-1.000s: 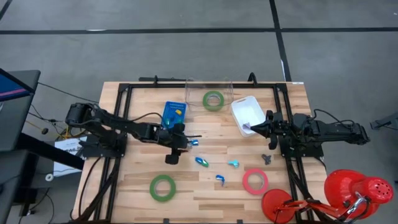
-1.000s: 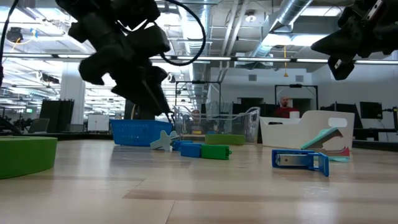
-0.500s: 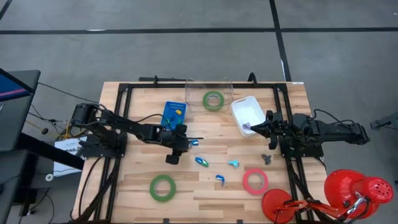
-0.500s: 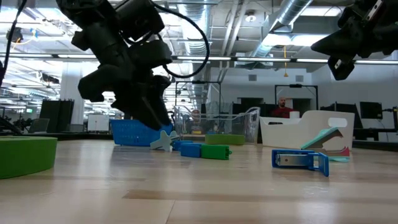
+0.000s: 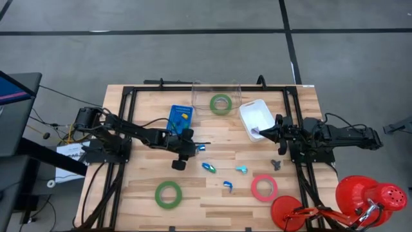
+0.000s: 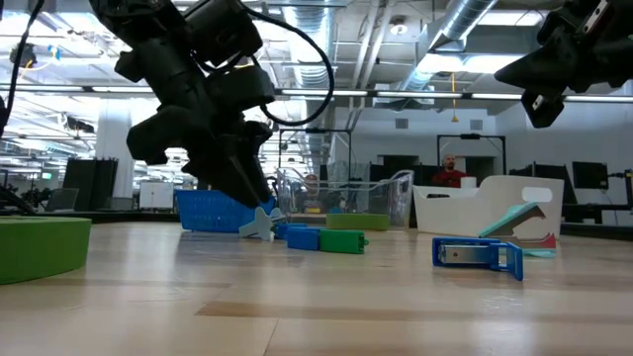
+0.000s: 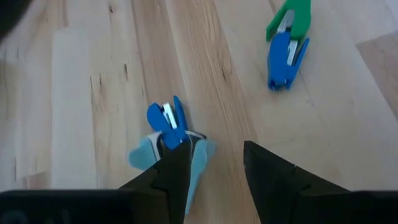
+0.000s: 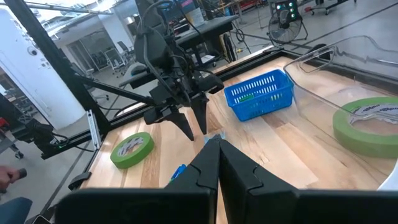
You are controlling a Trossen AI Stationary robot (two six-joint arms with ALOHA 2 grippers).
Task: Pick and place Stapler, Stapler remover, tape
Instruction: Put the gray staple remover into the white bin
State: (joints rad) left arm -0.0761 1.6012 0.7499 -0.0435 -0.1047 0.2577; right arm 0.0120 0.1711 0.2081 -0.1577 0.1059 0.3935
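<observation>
The step in hand was the pick of a small stapler remover (image 7: pixel 168 140) – a blue and pale-blue clip lying on the table (image 5: pixel 212 200) near its middle, just right of the blue basket (image 5: pixel 181 116). The left gripper (image 7: pixel 214 177) had its tips down at this piece. In the left wrist view one finger (image 7: pixel 177 171) lay over the clip's pale-blue wings while the other stood clear on bare wood; the jaws were partly open and nothing was lifted. Whether the finger actually touched the clip could not be told.

A second piece, green and blue (image 7: pixel 286 43), lay farther off, untouched. Of the tape, one green roll (image 5: pixel 221 103) sat in the clear bin at the far edge, another green roll (image 5: pixel 168 194) lay near-left, and the red roll (image 5: pixel 264 187) near-right.

The right gripper (image 8: pixel 214 149) waited at the right side beside the white bin (image 5: pixel 257 117), fingers pressed together and empty.

The next move likely called for shifting the jaws sideways – so the clip sat between both fingers – then closing and lifting
</observation>
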